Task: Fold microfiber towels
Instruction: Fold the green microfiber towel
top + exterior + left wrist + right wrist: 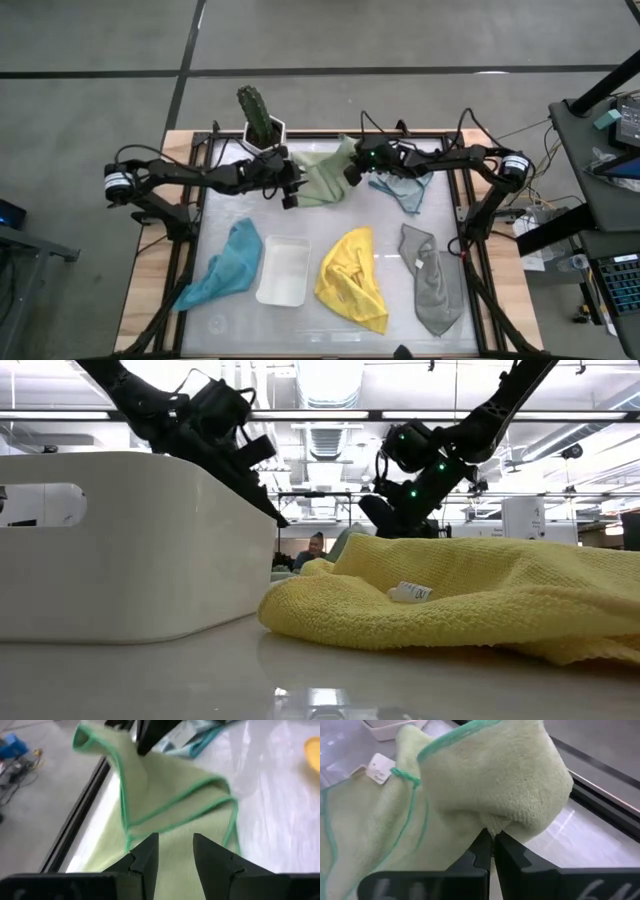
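- Overhead, the pale green towel (325,175) lies at the table's far edge, between the two arms. The right gripper (352,172) is at its right edge; the left gripper (290,192) sits at its left edge. The light blue towel (403,188) lies just right of the green one. Nearer the front are the teal towel (228,262), the white tray (283,270), the yellow towel (353,278) and the grey towel (432,280). A potted cactus (258,118) stands at the far rim.
- Low across the table, the yellow towel (470,595) fills the foreground beside the tray (130,545); both arms reach down behind them, and a person (316,547) shows far off in the room.
- From the left wrist, the fingers (145,855) stand parted over the green towel (175,815), released, gripping nothing.
- From the right wrist, the fingers (482,851) are clenched on a bunched fold of the green towel (495,775), lifting it; a white label (380,768) shows on the cloth.
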### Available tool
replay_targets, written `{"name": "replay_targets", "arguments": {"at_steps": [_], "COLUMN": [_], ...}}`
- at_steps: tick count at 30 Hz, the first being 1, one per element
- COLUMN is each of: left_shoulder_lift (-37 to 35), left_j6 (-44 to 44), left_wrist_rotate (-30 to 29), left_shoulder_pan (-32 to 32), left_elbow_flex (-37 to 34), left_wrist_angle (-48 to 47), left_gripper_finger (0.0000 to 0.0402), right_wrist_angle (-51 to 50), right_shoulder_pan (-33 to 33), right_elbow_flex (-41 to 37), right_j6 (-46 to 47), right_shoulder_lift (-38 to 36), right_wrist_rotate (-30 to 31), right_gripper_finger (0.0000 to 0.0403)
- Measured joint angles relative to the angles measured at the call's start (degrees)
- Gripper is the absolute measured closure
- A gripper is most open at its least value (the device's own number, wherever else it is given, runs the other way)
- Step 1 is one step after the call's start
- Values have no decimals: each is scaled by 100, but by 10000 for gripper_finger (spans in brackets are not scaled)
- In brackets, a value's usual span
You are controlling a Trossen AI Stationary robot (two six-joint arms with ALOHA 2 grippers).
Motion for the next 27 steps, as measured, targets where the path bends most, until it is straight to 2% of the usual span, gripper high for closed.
{"name": "replay_targets", "arguments": {"at_steps": [8,18,27], "left_shoulder_lift": [620,1373,1901], "left_j6": [-152,-153,39], "left_wrist_rotate": [10,206,274], "left_shoulder_pan": [32,257,548], "left_elbow_flex": [54,330,747], "left_wrist_angle": [1074,1102,1134], "left_gripper_finger": [295,292,217], "right_wrist_angle": [38,67,166], "right_shoulder_pan": [14,14,14], "right_elbow_flex": [-11,-22,-74], "right_j6": [-119,-294,-456], "right_shoulder_lift": [0,0,0], "right_wrist_rotate": [1,0,0], "right_gripper_finger": [394,394,394]}}
